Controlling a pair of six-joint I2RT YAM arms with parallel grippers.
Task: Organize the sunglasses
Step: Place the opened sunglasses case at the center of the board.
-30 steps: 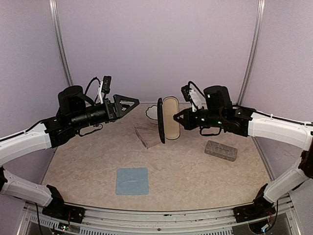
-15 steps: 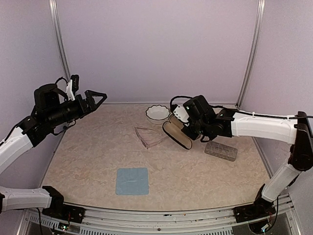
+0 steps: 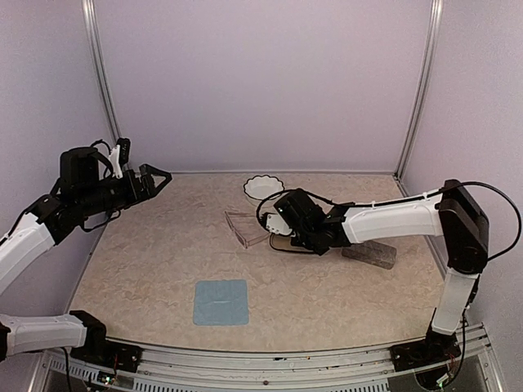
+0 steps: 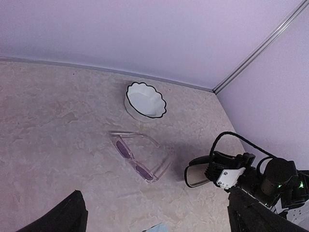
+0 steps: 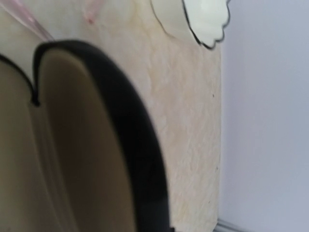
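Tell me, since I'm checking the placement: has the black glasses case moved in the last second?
Yes. The black case has dropped from upright in the air beside the white bowl to low down in front of it, right of the sunglasses.

**Robot test cell in a laboratory.** A marbled beige bench (image 3: pixel 343 302) is closed in on three sides by plain lilac wall panels (image 3: pixel 261 82), which meet at slim metal corner posts (image 3: pixel 417 90). Two white-and-black robot arms, the left arm (image 3: pixel 24 245) and the right arm (image 3: pixel 392 219), rise from an aluminium rail (image 3: pixel 261 359) along the bench's near edge. There are no furnishings of a home or shop.
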